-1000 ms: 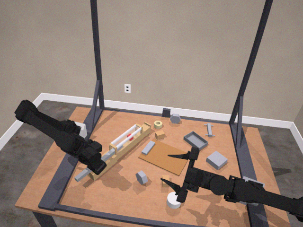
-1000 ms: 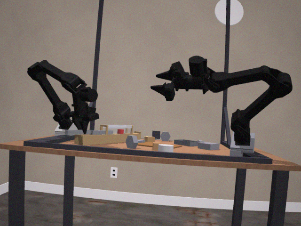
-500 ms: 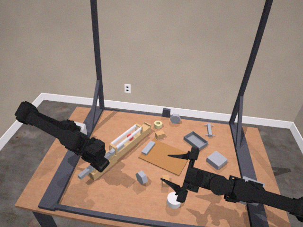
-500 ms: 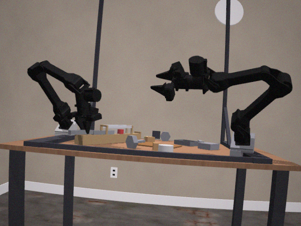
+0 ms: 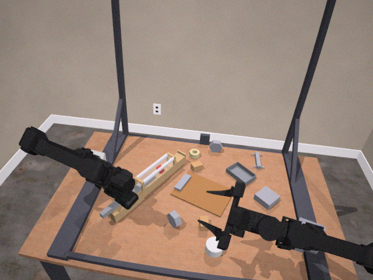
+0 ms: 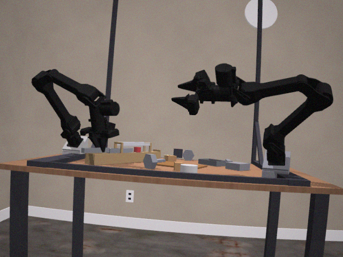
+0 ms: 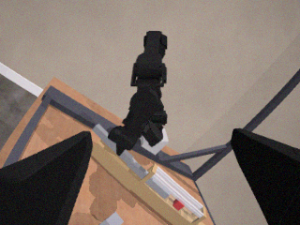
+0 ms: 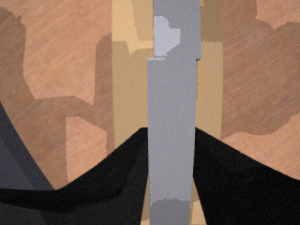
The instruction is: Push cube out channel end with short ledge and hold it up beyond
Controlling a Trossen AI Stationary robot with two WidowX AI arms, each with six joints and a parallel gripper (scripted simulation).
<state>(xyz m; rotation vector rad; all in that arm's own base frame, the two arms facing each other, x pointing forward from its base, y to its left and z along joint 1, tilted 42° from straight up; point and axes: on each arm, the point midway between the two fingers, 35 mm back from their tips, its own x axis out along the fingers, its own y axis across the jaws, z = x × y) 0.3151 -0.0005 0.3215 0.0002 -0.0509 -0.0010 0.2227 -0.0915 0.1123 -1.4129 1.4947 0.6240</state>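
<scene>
Grey bar (image 5: pixel 109 209) (image 6: pixel 94 150) (image 7: pixel 100 131) (image 8: pixel 172 94), probably stiff, is pinched by right fingers (image 6: pixel 103 149); left fingers (image 5: pixel 202 206) (image 6: pixel 174 92) are spread wide, unloaded. Red cube (image 5: pixel 159 169) (image 6: pixel 137 149) (image 7: pixel 178 204) judged light, rigid — opposite sides to be gripped.

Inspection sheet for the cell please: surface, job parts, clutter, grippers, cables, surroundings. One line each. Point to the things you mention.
surface: wood-look table top (image 5: pixel 99 241) (image 6: pixel 193 183) (image 7: pixel 70 131) (image 8: pixel 52 61), shadowed in patches
job's things: red cube (image 5: pixel 160 169) (image 6: pixel 137 149) (image 7: pixel 178 204) still inside the channel (image 5: pixel 159 184) (image 6: pixel 110 159) (image 7: pixel 122 178) (image 8: pixel 210 103); two grey bars in line
clutter: orange board (image 5: pixel 207 203) (image 6: pixel 166 164), grey tray (image 5: pixel 240 173) (image 6: pixel 210 161), white disc (image 5: pixel 213 248) (image 6: pixel 188 168), other small pieces
grippers: right gripper (image 5: pixel 122 206) (image 6: pixel 103 150) (image 7: pixel 120 152) (image 8: pixel 172 128), jaws shut on the rear grey bar (image 5: pixel 109 209) (image 6: pixel 88 150) (image 7: pixel 99 129) (image 8: pixel 172 117); left gripper (image 5: pixel 203 206) (image 6: pixel 174 92) (image 7: pixel 161 132), jaws open, raised
cables: nothing seen
surroundings: dark frame (image 5: pixel 119 60) (image 6: pixel 111 55) (image 7: pixel 277 100) (image 8: pixel 19 159), beige wall (image 5: pixel 210 60) (image 6: pixel 166 41) (image 7: pixel 211 47), outlet (image 5: pixel 157 109) (image 6: pixel 129 196)
</scene>
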